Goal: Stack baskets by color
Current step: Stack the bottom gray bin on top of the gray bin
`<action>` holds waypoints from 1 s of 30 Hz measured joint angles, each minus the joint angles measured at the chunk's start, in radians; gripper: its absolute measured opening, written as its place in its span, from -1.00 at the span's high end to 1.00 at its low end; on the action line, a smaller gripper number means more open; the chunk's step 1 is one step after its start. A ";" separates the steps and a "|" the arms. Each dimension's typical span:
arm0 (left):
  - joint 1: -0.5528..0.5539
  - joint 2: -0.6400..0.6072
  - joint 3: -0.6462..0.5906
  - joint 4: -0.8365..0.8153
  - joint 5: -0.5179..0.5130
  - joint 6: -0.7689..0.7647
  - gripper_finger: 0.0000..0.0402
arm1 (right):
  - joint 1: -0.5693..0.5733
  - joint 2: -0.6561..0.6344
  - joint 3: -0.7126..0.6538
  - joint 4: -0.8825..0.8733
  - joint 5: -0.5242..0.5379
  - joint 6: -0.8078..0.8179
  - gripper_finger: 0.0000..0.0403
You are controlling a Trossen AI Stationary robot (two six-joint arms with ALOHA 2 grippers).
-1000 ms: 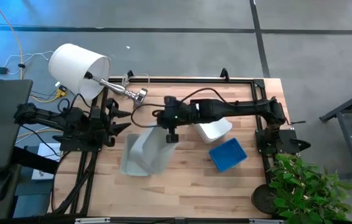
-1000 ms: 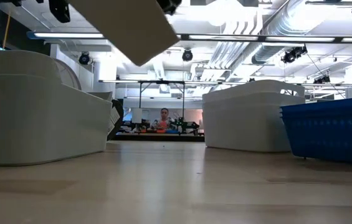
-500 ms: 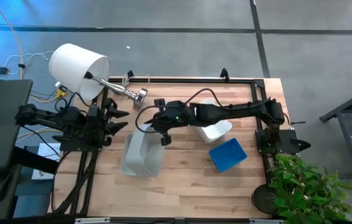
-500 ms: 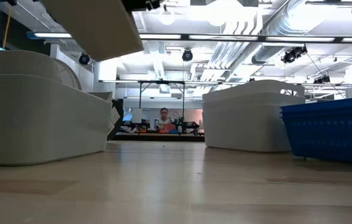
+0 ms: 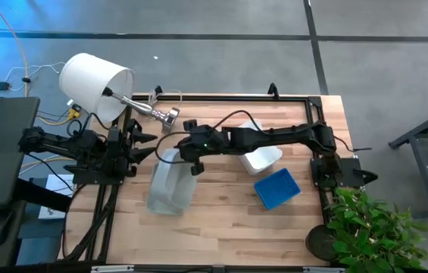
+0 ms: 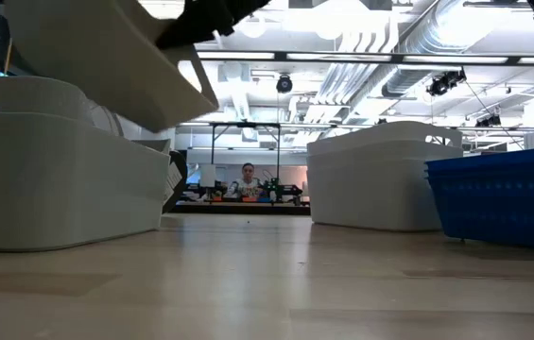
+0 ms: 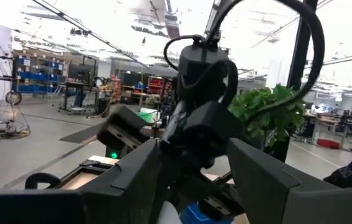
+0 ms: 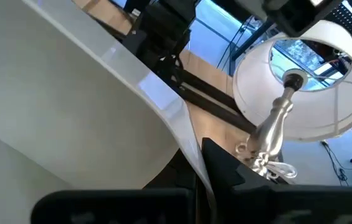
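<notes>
From above, we see the right gripper (image 5: 192,145) has swung further left, clamped on a pale grey basket (image 5: 170,173) now over the grey baskets (image 5: 162,199) left of centre; stacking looks close. The left gripper (image 5: 139,148) waits apart at the left edge.

In the low view, the carried basket (image 6: 106,57) hangs tilted at upper left.

We read no writing anywhere.

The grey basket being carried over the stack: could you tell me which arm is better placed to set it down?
Right. Its gripper is shut on the grey basket, directly above the grey stack. The left gripper waits at the table's edge.
</notes>
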 joint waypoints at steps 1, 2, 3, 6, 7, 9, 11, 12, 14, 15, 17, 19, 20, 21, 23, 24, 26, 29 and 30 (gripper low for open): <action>0.000 0.000 0.000 0.000 0.000 0.000 0.09 | -0.001 0.006 0.013 -0.005 0.000 0.000 1.00; 0.000 0.000 0.000 0.000 0.000 0.000 0.09 | -0.001 0.013 0.022 -0.007 0.000 -0.004 1.00; 0.000 0.000 0.000 0.000 0.000 0.000 0.09 | 0.000 0.022 0.027 -0.004 -0.001 -0.010 1.00; 0.000 0.000 0.000 0.000 0.000 0.000 0.09 | -0.003 0.061 0.028 -0.003 -0.002 -0.026 1.00; 0.000 0.000 0.000 0.000 0.000 0.000 0.09 | -0.004 0.073 0.027 -0.007 -0.002 -0.028 1.00; 0.000 0.000 0.000 0.000 0.000 0.000 0.09 | -0.008 0.083 0.027 0.004 -0.003 -0.030 1.00; 0.000 0.000 0.000 0.000 0.000 0.000 0.09 | -0.013 0.086 0.027 0.018 -0.031 -0.021 1.00; 0.000 0.000 0.000 0.000 0.000 0.000 0.09 | -0.016 0.090 0.027 0.027 -0.043 -0.019 1.00; 0.000 0.000 0.000 0.000 0.000 0.000 0.09 | -0.017 0.095 0.027 0.010 -0.043 -0.028 1.00; 0.000 0.000 0.000 0.000 0.000 0.000 0.09 | -0.017 0.096 0.027 0.002 -0.042 -0.042 1.00; 0.000 0.000 0.000 -0.001 0.000 0.000 0.09 | -0.015 0.094 0.027 -0.020 -0.048 -0.065 1.00; 0.000 0.000 0.000 0.000 0.000 0.000 0.09 | -0.015 0.094 0.028 -0.041 -0.049 -0.074 1.00; 0.000 0.000 0.000 -0.001 0.000 0.000 0.09 | -0.013 0.093 0.028 -0.057 -0.048 -0.081 1.00; 0.000 0.000 0.000 -0.001 0.000 0.000 0.09 | -0.012 0.093 0.028 -0.074 -0.049 -0.085 1.00; 0.000 0.000 0.000 -0.001 0.000 0.000 0.09 | -0.009 0.092 0.028 -0.108 -0.050 -0.086 1.00; 0.000 0.000 0.000 -0.002 0.000 0.000 0.09 | -0.008 0.092 0.028 -0.125 -0.050 -0.086 1.00; 0.000 0.000 0.000 -0.003 0.000 0.000 0.09 | -0.002 0.092 0.028 -0.153 -0.052 -0.084 1.00; 0.000 0.000 0.000 -0.008 0.000 0.000 0.09 | 0.009 0.086 0.028 -0.195 -0.054 -0.084 1.00; 0.000 0.000 0.000 -0.009 0.000 0.000 0.09 | 0.012 0.085 0.028 -0.196 -0.054 -0.085 1.00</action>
